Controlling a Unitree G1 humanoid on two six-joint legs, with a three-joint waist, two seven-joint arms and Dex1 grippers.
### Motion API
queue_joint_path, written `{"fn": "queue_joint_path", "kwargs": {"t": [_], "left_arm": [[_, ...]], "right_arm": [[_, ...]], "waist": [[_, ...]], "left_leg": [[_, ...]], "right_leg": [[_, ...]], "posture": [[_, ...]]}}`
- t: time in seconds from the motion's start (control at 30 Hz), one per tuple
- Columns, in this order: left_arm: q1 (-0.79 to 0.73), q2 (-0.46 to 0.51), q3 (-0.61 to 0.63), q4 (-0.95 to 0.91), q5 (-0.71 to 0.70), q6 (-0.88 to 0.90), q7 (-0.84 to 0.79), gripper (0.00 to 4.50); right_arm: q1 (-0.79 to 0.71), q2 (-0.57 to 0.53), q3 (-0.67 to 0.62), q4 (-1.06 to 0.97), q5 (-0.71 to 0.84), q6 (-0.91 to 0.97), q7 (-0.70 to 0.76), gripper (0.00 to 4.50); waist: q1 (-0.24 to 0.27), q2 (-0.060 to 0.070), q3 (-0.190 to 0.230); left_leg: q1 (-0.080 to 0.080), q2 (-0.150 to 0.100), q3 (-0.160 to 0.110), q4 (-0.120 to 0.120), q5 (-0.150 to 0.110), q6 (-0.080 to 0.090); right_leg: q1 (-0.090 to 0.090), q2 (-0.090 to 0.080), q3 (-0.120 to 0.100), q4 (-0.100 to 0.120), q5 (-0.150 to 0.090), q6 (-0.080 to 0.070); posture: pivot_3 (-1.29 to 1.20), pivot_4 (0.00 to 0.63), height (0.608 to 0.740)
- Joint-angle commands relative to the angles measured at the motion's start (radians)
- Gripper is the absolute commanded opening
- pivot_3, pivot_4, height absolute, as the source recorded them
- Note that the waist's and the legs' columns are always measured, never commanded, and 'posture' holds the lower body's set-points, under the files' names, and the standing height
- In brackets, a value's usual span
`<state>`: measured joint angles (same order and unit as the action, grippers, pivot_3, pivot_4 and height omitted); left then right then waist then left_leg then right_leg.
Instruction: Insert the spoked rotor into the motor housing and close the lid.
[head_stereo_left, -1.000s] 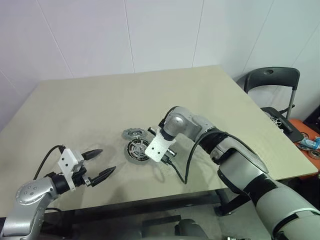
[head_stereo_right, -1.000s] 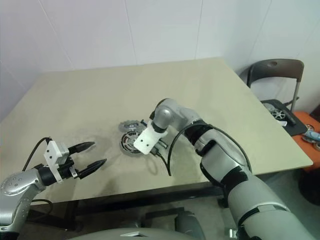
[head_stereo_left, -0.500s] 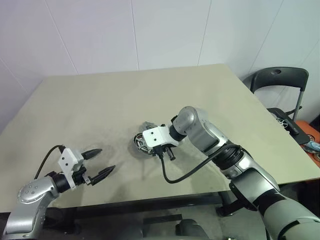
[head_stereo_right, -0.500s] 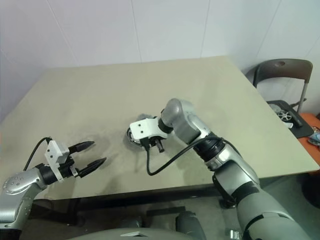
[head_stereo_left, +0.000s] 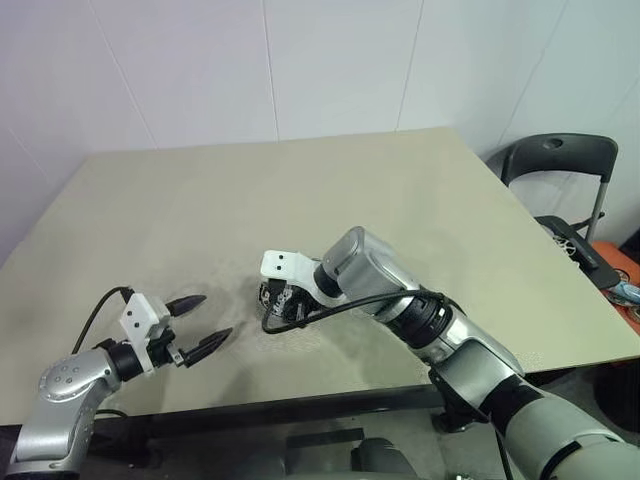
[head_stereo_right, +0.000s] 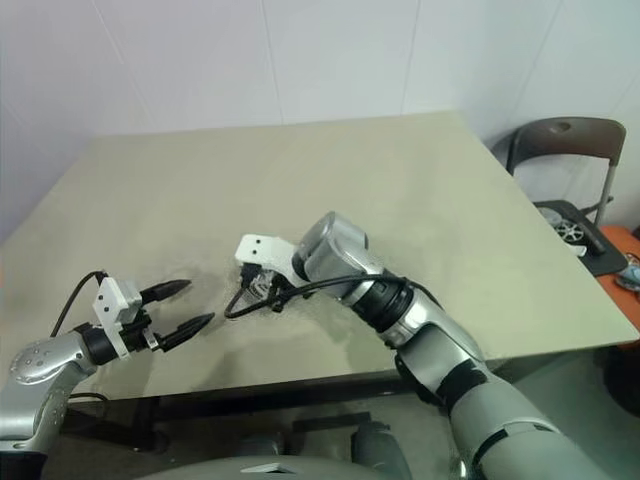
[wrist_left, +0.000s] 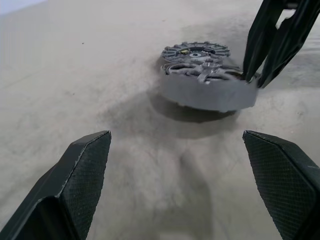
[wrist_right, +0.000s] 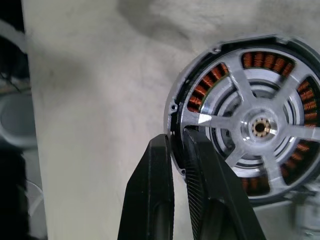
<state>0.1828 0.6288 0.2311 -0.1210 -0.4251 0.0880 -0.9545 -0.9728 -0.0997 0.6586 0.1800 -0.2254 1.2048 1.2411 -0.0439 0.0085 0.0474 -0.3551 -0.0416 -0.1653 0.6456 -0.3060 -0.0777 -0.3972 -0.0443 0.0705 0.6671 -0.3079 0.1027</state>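
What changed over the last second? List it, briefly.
The right gripper rolled over and its wrist swung toward the robot's left. Its jaws, shut, now pinch the rim of the motor housing, in which the spoked rotor sits. The left gripper stayed open and in place, and the lid shifted from behind the housing round to its right.

Spoked rotor (wrist_right: 252, 127) in motor housing (wrist_left: 207, 91) on table (head_stereo_left: 400, 190); lid (wrist_left: 196, 50) just to the right of the housing.
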Motion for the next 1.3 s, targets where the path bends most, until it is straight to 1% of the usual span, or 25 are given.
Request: {"fn": "queue_joint_path", "kwargs": {"t": [0.03,0.17,0.23,0.27,0.33,0.5,0.6,0.7,0.73,0.8,0.83,0.97,1.03,1.13,1.2,1.3], "left_arm": [[-0.003,0.014,0.022,-0.042,-0.01,0.006,0.011,4.5],[0.004,0.015,0.025,-0.046,-0.008,0.01,0.012,4.5],[0.005,0.014,0.024,-0.043,-0.007,0.007,0.011,4.5],[0.002,0.013,0.023,-0.037,-0.006,0.004,0.01,4.5],[-0.002,0.012,0.022,-0.026,-0.004,-0.001,0.009,4.5],[-0.013,0.005,0.013,0.004,0.003,-0.019,0.0,4.5],[-0.029,0.002,0.009,0.024,0.001,-0.023,-0.003,4.5],[-0.037,0.001,0.01,0.037,-0.002,-0.03,-0.007,4.5],[-0.038,0.001,0.01,0.04,-0.002,-0.032,-0.008,4.5],[-0.036,-0.001,0.011,0.043,-0.003,-0.036,-0.01,4.5],[-0.036,-0.002,0.011,0.045,-0.003,-0.038,-0.01,4.5],[-0.036,-0.005,0.01,0.048,-0.006,-0.042,-0.011,4.5],[-0.038,-0.006,0.007,0.053,-0.005,-0.044,-0.014,4.5],[-0.05,-0.004,0.001,0.063,-0.004,-0.047,-0.017,4.5],[-0.056,-0.003,-0.002,0.048,-0.007,-0.035,-0.011,4.5],[-0.056,0.0,-0.004,0.025,-0.012,-0.019,-0.004,4.5]], "right_arm": [[-0.058,0.045,-0.04,0.07,0.041,0.075,-0.098,0.05],[-0.086,0.077,-0.077,0.121,0.112,0.152,-0.159,0.05],[-0.097,0.077,-0.087,0.123,0.148,0.169,-0.179,0.81],[-0.111,0.083,-0.111,0.124,0.172,0.197,-0.191,1.05],[-0.132,0.087,-0.143,0.117,0.217,0.24,-0.209,1.73],[-0.163,0.047,-0.211,0.039,0.328,0.299,-0.24,3.44],[-0.161,0.035,-0.338,0.021,0.384,0.365,-0.284,4.43],[-0.146,0.051,-0.533,0.064,0.454,0.408,-0.342,4.43],[-0.132,0.048,-0.58,0.062,0.472,0.41,-0.364,4.43],[-0.095,0.073,-0.734,0.059,0.481,0.41,-0.438,4.43],[-0.074,0.07,-0.776,0.061,0.485,0.41,-0.47,4.43],[0.008,0.05,-0.872,0.041,0.582,0.41,-0.564,4.43],[0.043,0.031,-0.891,0.034,0.653,0.41,-0.615,4.43],[0.097,0.007,-0.933,0.044,0.779,0.41,-0.709,4.43],[0.144,-0.022,-0.939,0.05,0.876,0.41,-0.767,4.43],[0.191,-0.047,-0.972,0.074,1.031,0.41,-0.887,4.43]], "waist": [[0.0,0.0,0.0],[0.0,-0.001,-0.001],[0.0,-0.001,-0.001],[0.0,-0.001,-0.001],[-0.001,-0.001,0.0],[-0.003,-0.001,0.0],[-0.002,-0.001,-0.001],[0.0,-0.001,-0.001],[0.0,-0.001,-0.001],[-0.001,-0.001,-0.001],[-0.001,-0.001,-0.001],[-0.001,-0.001,-0.001],[-0.005,-0.001,-0.001],[-0.007,0.0,-0.001],[-0.007,-0.001,-0.001],[-0.007,-0.001,-0.001]], "left_leg": [[0.0,0.0,0.0,0.0,0.0,0.0],[0.0,-0.001,0.0,0.0,0.0,0.0],[0.001,-0.001,0.0,0.001,0.0,0.0],[0.001,-0.001,0.0,0.001,0.0,0.0],[0.0,-0.001,0.0,0.0,0.0,0.0],[0.0,0.0,0.0,0.0,0.0,0.0],[-0.001,0.0,0.0,0.0,0.0,0.0],[0.0,0.0,0.0,0.0,0.0,0.0],[0.0,-0.001,0.0,0.0,0.0,0.0],[0.0,-0.001,0.0,0.0,0.0,0.0],[0.0,-0.001,0.0,-0.001,0.0,0.0],[-0.001,-0.001,0.001,-0.001,0.0,0.0],[-0.001,0.0,0.001,0.0,0.0,0.0],[-0.001,0.001,0.001,-0.001,0.0,0.0],[-0.001,0.001,0.001,0.0,0.0,0.0],[0.0,0.0,0.001,0.0,0.0,0.0]], "right_leg": [[0.0,0.0,0.0,0.0,0.0,0.0],[0.0,0.0,0.0,0.0,0.0,0.0],[0.001,0.0,0.0,0.001,0.0,0.0],[0.0,0.0,0.0,0.001,0.0,0.0],[0.0,0.0,0.0,0.001,0.0,0.0],[-0.002,0.0,0.0,0.001,0.0,0.0],[-0.002,0.0,0.0,0.001,0.0,0.0],[-0.001,0.0,-0.001,0.001,0.0,0.0],[0.0,0.0,-0.001,0.001,0.0,0.0],[0.0,0.0,-0.001,0.0,0.0,0.0],[0.0,0.0,-0.001,0.0,0.0,0.0],[0.001,0.0,0.0,0.0,0.0,0.0],[0.002,-0.001,0.001,0.001,0.0,0.0],[0.002,0.0,0.001,0.001,0.0,0.0],[0.002,0.0,0.001,0.001,0.0,0.0],[0.003,0.0,0.001,0.001,0.0,0.0]], "posture": [[0.0,0.0,0.74],[0.0,0.0,0.74],[0.0,0.0,0.74],[0.0,0.0,0.74],[0.0,0.0,0.74],[0.0,0.0,0.74],[0.0,0.0,0.74],[0.0,0.0,0.74],[0.0,0.0,0.74],[0.0,0.0,0.74],[0.0,0.0,0.74],[0.0,0.0,0.74],[0.0,0.0,0.74],[0.0,0.0,0.74],[0.0,0.0,0.74],[0.0,0.0,0.74]]}}
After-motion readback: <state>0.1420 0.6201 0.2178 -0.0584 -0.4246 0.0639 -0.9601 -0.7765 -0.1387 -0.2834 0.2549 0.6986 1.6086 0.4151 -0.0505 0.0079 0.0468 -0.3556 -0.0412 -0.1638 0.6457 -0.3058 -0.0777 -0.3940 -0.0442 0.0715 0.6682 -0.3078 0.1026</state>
